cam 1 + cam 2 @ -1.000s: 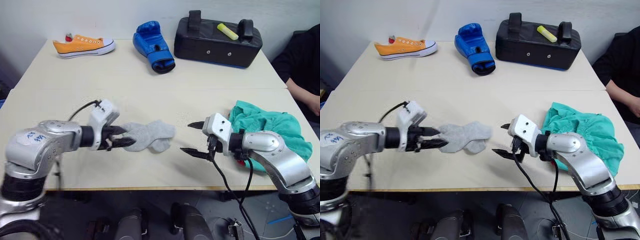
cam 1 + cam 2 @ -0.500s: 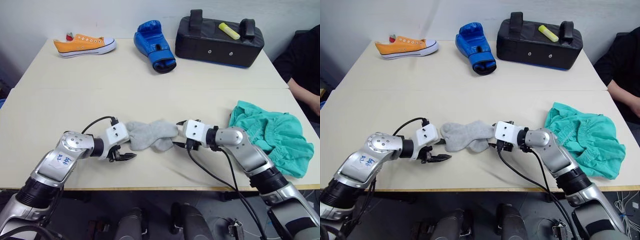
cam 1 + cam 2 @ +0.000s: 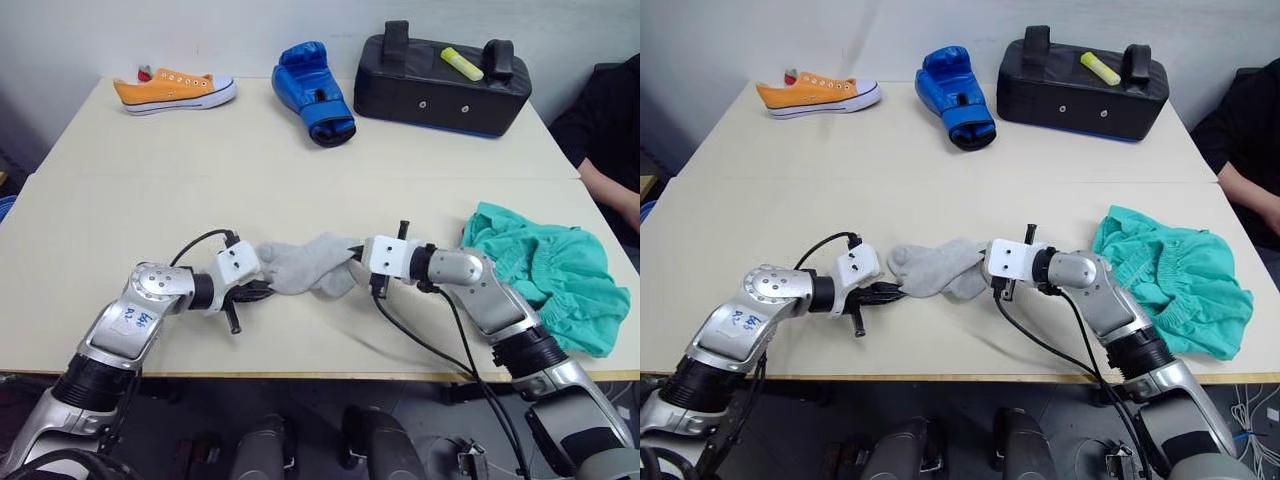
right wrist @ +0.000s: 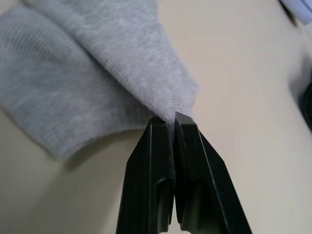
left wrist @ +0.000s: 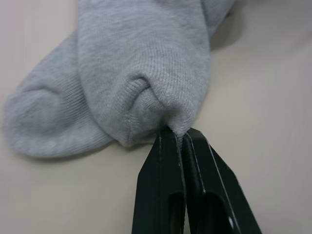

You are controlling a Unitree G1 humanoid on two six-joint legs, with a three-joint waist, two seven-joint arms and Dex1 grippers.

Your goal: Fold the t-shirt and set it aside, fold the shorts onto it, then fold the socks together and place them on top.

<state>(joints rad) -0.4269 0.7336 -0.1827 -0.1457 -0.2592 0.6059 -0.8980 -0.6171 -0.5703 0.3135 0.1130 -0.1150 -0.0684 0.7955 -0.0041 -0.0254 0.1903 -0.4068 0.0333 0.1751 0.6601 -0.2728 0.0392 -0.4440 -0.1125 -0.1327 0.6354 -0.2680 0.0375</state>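
You have the grey socks [image 3: 310, 270] at lower centre, long axis left-right between both arms: left gripper [image 5: 181, 138] pinches one end, right gripper [image 4: 171, 119] the other, teal shorts [image 3: 545, 270] at right.

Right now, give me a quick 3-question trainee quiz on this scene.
1. True or false: the left gripper is open above the socks.
2. What does the right gripper pinch? A) shorts B) socks C) glove
3. Fill in: the shorts lie to the robot's ____ of the socks.

Key: 1 false, it is shut on a sock edge. 2 B. 3 right.
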